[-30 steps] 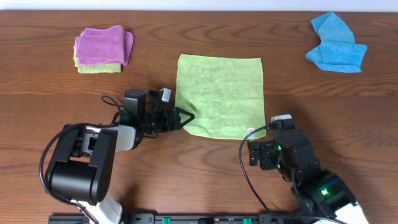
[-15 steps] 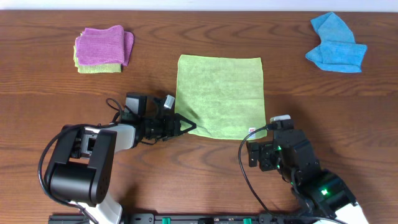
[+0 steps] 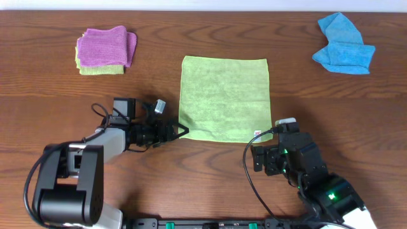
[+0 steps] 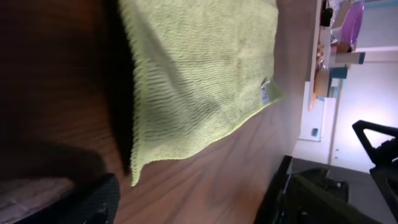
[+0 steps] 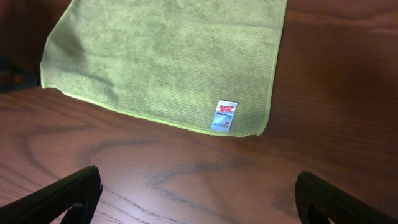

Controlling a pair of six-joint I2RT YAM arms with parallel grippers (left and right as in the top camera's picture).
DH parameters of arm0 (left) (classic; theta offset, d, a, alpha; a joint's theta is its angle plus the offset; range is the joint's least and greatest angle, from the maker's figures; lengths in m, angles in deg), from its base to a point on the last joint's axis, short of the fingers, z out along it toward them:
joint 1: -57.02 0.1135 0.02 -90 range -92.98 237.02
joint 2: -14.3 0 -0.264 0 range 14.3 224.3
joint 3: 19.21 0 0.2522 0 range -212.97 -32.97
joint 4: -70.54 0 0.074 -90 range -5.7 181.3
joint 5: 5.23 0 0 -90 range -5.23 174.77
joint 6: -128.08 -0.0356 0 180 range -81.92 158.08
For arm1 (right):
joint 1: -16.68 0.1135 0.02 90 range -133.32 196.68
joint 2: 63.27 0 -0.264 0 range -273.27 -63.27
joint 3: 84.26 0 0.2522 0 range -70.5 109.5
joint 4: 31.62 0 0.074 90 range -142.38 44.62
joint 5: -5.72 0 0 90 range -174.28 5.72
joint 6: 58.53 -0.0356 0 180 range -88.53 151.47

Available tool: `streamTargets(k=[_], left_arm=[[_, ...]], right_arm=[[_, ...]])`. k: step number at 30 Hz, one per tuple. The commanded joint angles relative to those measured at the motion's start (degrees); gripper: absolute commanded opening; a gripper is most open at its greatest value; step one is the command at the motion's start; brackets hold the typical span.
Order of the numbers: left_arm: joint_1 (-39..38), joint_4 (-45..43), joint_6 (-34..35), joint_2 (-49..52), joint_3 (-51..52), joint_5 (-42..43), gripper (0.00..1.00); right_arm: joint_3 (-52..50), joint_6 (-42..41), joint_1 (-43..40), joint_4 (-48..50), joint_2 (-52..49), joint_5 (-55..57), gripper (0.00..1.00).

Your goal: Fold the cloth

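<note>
The cloth [image 3: 223, 97] lies spread flat in the middle of the wooden table [image 3: 191, 172], a lime-green square with its near edge facing the two arms. From overhead I can see what neither wrist camera takes in: a purple cloth [image 3: 105, 46] folded on top of a yellow-green one at the far left, and a crumpled blue cloth [image 3: 343, 44] at the far right, both well apart from the green square.

The left gripper [image 3: 181, 131] reaches in low from the side, its tips just at the cloth's near left corner. The overhead view shows them only as a dark wedge. The left wrist view shows more: that corner lies loose on the wood, and the dark fingers [image 4: 380, 152] stand far apart at the edges of the picture with nothing clamped.

The right gripper [image 5: 198, 180] hangs near the other near corner. Its own camera shows its fingers [image 5: 339, 199] spread wide over bare wood (nothing between them), and the small white tag [image 5: 225, 116] shows clearly there, though its print is too small to read.
</note>
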Motion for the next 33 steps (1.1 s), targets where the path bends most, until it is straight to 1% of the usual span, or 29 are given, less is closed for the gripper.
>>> streamTargets(k=[1, 4, 7, 11, 13, 17, 20, 23, 25, 29, 30, 31, 33], left_arm=[[0.13, 0.92, -2.08, -2.82, 0.5, 0.28, 0.86], [0.13, 2.12, -2.49, -5.73, 0.5, 0.24, 0.86], [0.13, 3.67, -3.1, -8.09, 0.5, -1.27, 0.89], [0.13, 4.79, -3.41, -8.57, 0.5, -1.27, 0.9], [0.13, 4.74, -3.41, -8.57, 0.5, -1.27, 0.9], [0.2, 4.15, -3.26, -8.57, 0.48, -1.01, 0.93], [0.28, 2.43, -0.22, -8.57, 0.48, -1.01, 0.98], [0.28, -0.31, 2.97, -8.57, 0.48, -1.03, 0.95], [0.28, -2.01, 4.74, -8.57, 0.48, -1.03, 0.95], [0.28, -3.54, 8.11, -8.57, 0.48, -1.05, 0.95], [0.28, -3.96, 10.08, -8.57, 0.48, -1.01, 0.95], [0.28, -4.02, 13.53, -8.57, 0.48, -0.96, 0.95], [0.28, -4.11, 17.18, -8.57, 0.48, -0.98, 0.95]], right_arm=[[0.81, 0.66, -0.48, -0.04, 0.02, -0.2, 0.99], [0.81, 0.66, -0.48, -0.07, 0.02, -0.2, 0.99], [0.81, 0.66, -0.72, -0.17, -0.52, -0.15, 0.99], [0.79, 0.33, -3.56, -1.09, -4.5, -0.96, 0.99], [0.81, -0.02, -5.68, 0.17, -6.43, -3.89, 0.99], [0.85, -0.02, -10.47, 6.47, -7.39, -12.13, 0.99], [1.36, -0.02, -12.39, 9.49, -6.19, -14.84, 0.99], [1.7, -0.02, -12.9, 9.92, -4.61, -15.85, 0.99], [1.73, -0.07, -12.9, 10.25, -3.61, -15.89, 0.99], [1.73, -3.58, -12.9, 11.32, -1.51, -15.89, 0.99], [1.73, -4.66, -12.9, 11.67, -1.07, -15.87, 0.99], [1.73, -5.01, -12.9, 12.04, -0.59, -15.87, 0.99], [1.73, -5.03, -12.9, 12.57, 0.2, -15.93, 0.99]])
